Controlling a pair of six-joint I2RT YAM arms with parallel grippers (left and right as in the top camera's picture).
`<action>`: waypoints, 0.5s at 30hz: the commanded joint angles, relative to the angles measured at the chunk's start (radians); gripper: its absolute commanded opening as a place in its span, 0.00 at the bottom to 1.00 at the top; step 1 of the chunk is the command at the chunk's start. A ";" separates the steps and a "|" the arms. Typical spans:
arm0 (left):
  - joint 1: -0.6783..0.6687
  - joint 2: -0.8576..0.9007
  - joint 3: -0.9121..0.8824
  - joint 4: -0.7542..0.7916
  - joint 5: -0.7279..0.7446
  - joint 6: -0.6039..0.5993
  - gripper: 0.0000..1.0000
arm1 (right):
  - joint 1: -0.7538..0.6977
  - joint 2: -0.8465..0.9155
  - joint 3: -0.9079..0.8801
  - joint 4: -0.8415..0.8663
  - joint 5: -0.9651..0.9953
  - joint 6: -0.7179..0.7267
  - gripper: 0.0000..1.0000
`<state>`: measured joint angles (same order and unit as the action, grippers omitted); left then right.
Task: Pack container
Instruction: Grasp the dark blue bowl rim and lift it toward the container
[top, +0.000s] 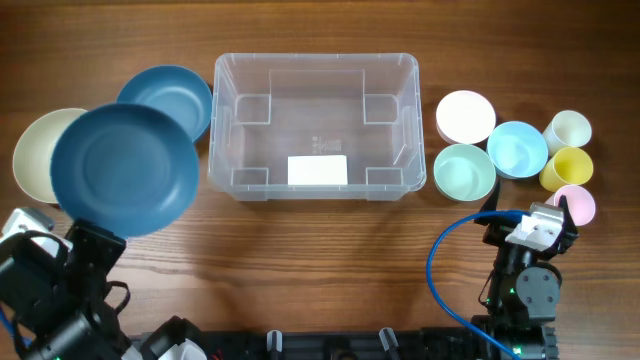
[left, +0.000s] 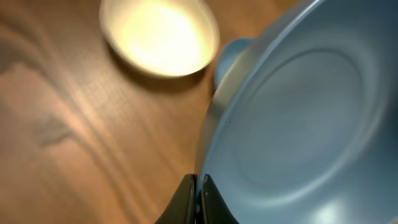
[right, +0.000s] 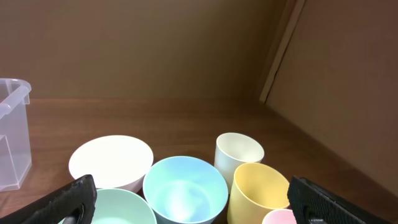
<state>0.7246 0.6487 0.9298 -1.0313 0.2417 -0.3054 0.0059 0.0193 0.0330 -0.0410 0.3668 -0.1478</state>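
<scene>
The clear rectangular container stands at the table's middle back, holding nothing, with a white label on its floor; its corner shows in the right wrist view. My left gripper is shut on the rim of a dark blue plate, lifted at the left and tilted. From overhead the plate hides those fingers. My right gripper stands open at the front right, just short of the bowls and cups, with nothing between its fingers.
A second blue plate and a cream plate lie at the left. Right of the container sit a white bowl, a mint bowl, a light blue bowl, and cream, yellow and pink cups.
</scene>
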 joint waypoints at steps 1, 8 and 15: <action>-0.031 -0.002 0.028 0.072 0.215 -0.012 0.04 | 0.006 -0.005 0.002 0.003 -0.002 -0.009 1.00; -0.141 0.016 0.028 0.245 0.373 -0.012 0.04 | 0.006 -0.005 0.002 0.003 -0.002 -0.010 1.00; -0.422 0.131 0.028 0.378 0.369 0.014 0.04 | 0.006 -0.005 0.002 0.003 -0.002 -0.009 1.00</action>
<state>0.4225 0.7238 0.9348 -0.7055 0.5713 -0.3115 0.0059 0.0193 0.0330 -0.0410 0.3672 -0.1478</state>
